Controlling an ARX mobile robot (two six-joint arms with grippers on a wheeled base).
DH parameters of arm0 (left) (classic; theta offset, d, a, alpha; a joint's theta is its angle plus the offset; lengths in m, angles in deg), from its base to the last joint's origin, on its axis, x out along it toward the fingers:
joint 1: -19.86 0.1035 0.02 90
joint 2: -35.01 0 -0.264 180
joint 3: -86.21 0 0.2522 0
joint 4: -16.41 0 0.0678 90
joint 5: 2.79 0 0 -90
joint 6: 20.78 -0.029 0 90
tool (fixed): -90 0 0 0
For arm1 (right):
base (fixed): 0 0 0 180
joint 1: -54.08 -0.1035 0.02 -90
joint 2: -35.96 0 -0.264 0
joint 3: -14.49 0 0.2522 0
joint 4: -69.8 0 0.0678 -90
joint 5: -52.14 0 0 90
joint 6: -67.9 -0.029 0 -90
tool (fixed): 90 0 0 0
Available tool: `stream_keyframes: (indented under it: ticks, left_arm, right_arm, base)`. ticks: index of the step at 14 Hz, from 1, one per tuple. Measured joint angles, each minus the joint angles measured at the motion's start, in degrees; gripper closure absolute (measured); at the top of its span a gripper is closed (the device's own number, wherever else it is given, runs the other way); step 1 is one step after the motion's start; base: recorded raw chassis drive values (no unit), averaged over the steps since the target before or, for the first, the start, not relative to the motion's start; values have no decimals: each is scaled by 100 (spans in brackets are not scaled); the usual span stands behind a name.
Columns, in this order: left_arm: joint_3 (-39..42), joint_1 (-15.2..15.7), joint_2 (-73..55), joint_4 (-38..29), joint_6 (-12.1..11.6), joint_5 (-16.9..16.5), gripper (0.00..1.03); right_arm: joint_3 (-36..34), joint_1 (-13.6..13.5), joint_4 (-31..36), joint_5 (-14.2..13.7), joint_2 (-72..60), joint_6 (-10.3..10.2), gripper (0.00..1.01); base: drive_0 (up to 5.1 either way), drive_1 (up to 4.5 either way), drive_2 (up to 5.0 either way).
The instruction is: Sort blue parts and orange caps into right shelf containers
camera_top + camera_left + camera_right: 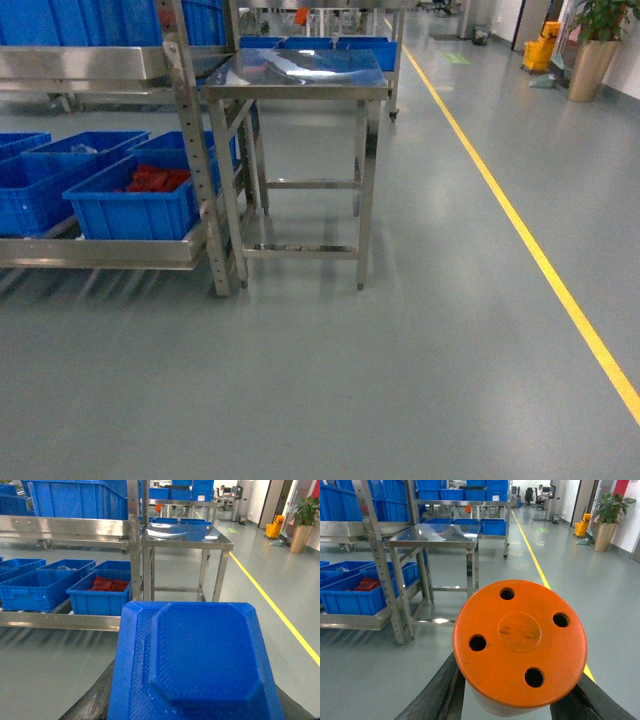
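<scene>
Left tool (192,715) pinches a blue part (195,665), right tool (520,702) pinches an orange cap (520,642), carried for sorting; the right shelf containers (135,210) sit on the low shelf (100,252) ahead-left

Blue part (195,665) fills left wrist view; orange four-hole cap (520,642) between dark fingers (437,695).

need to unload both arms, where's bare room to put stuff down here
The steel table top looks bare, bordered by the shelf post on its left. The open floor up to the yellow line is free. The low shelf is crowded with blue crates, one holding red parts.
</scene>
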Motion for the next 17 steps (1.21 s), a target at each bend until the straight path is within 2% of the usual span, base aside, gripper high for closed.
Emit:
stream_keyframes:
  ticks: [17]
  left_arm:
    - [0, 0, 0, -4, 0, -9, 60]
  right_arm:
    - [0, 0, -17, 0, 0, -2, 60]
  base:
    - [-3, 430, -437]
